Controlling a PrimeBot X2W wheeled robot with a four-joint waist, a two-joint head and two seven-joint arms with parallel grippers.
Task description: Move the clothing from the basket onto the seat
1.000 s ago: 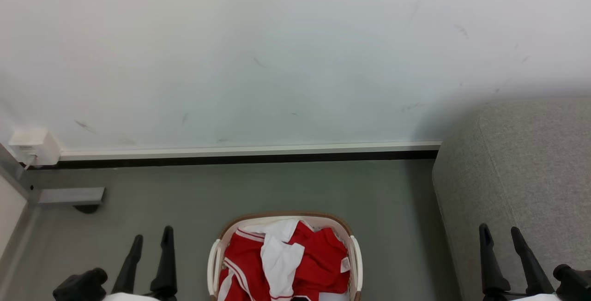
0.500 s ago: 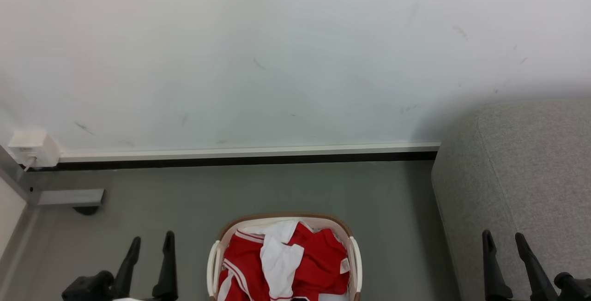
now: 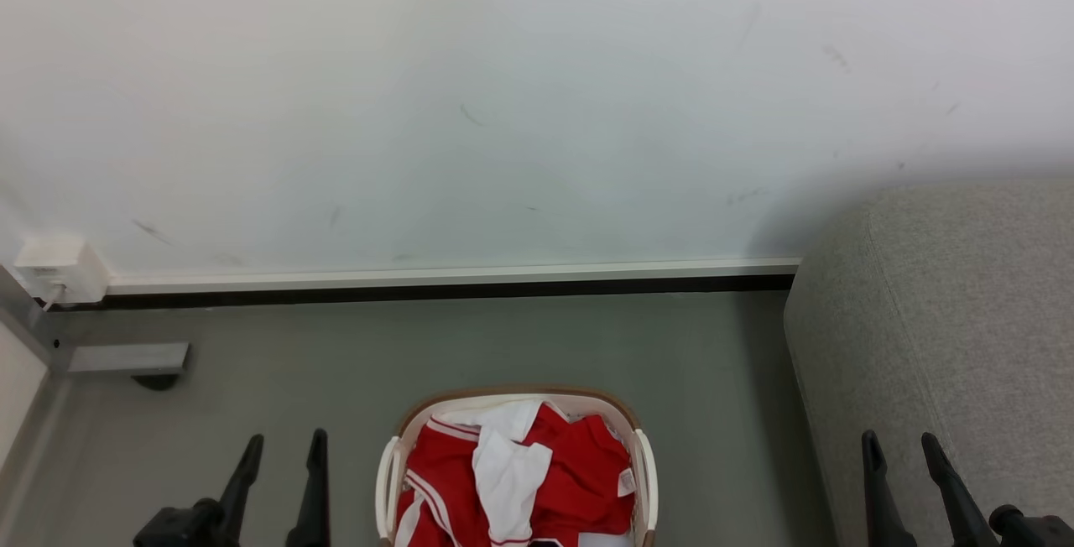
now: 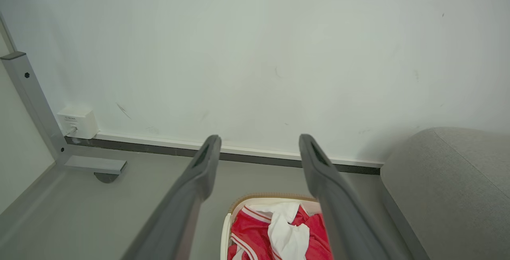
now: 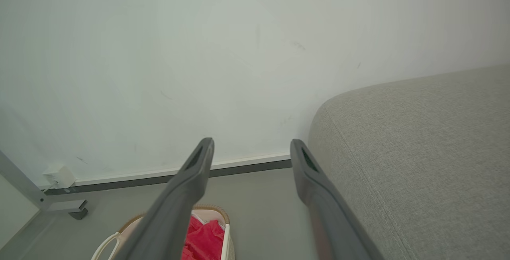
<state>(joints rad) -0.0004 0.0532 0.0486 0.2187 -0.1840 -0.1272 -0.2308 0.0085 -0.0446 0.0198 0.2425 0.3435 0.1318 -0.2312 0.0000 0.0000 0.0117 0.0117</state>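
At the bottom centre the clothing (image 3: 579,463) lies in the basket (image 3: 520,392), while the left gripper (image 3: 286,438) at lower left and the right gripper (image 3: 899,438) at lower right, before the seat (image 3: 965,320), are both spread and empty.

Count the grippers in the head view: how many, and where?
2. The left gripper sits lower left, beside the basket; the right gripper sits lower right, in front of the seat. Both open, neither hidden.

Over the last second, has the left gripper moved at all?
Yes. The left gripper has dropped lower in the head view and edged right, toward the basket, which sits unchanged.
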